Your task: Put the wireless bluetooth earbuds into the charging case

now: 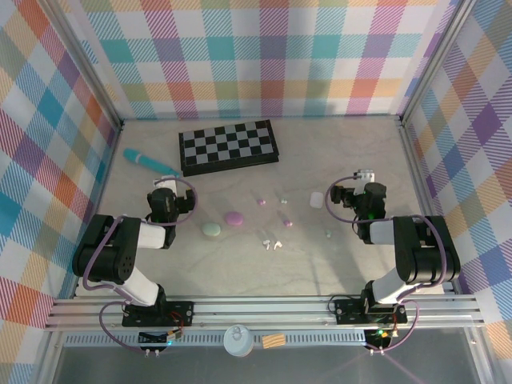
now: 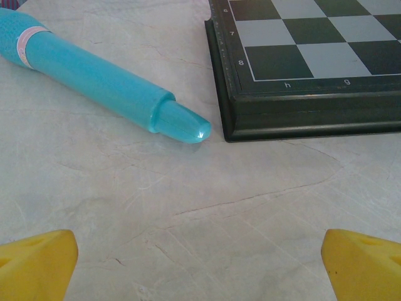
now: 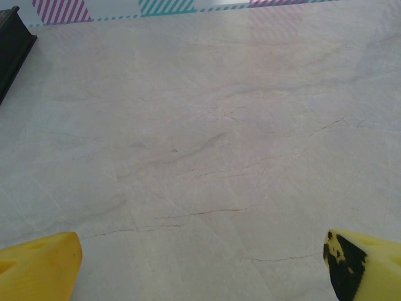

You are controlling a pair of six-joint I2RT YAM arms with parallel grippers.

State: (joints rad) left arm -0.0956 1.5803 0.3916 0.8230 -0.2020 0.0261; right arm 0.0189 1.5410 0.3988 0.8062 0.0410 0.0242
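Grippers, two, nearest the bases. Left gripper [image 1: 164, 194] stands over bare table [image 1: 240, 272], yellow fingertips [image 2: 39, 263] spread wide with nothing between them. Right gripper [image 1: 346, 194] likewise: released, empty, its wrist view giving open tabletop ahead.

Earbuds, white, pair. The white earbuds [image 1: 270, 243] lie close together on the table, midway between the arms and nearest the bases. The stems are too small to read surely; one seems to run roughly near-to-far, the other slantwise.

Earbud, pale green [image 1: 328, 234]. Lies alone, near the right arm; long axis cannot be told.

Cases, pebble-shaped. Green case [image 1: 211, 230] and pink case [image 1: 234, 217] sit just beside each other left of centre. White case [image 1: 316, 199] sits apart, just left of the right gripper. Whether any lid is up cannot be told.

Earbuds, coloured [image 1: 261, 202]. Several specks lie between the pink and white cases; orientation unreadable.

Handling note, a judgement: no pick is begun. Take the bud nearest each arm, descend plumb, and set the jaws across the stem, not along it.

Teal stick [image 2: 94, 78] and chessboard [image 2: 307, 69]: farthest, tip nearly meeting the board's corner.
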